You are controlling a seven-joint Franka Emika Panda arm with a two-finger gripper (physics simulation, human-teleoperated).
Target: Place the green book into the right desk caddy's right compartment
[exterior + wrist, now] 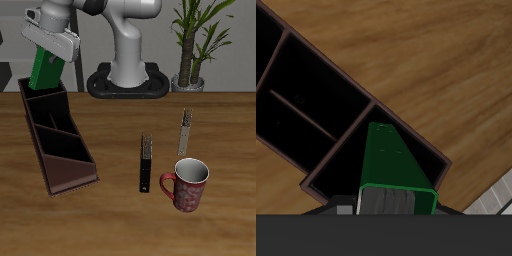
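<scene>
The gripper (pixel 52 47) grasps the green book (pixel 43 68) between clenched fingers. Beneath the fingertips, the book tilts into the right compartment (pixel 384 140) of the right desk caddy (pixel 62 150).

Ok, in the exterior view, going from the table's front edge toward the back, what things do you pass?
Red mug → black book → beige book → green book, held in the hand above the maroon caddy's far end.

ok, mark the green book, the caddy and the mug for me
green book (pixel 43 68), exterior view, cover face below the jaws
caddy (pixel 72 178), exterior view, low sloped end
mug (pixel 190 190), exterior view, outer wall
</scene>
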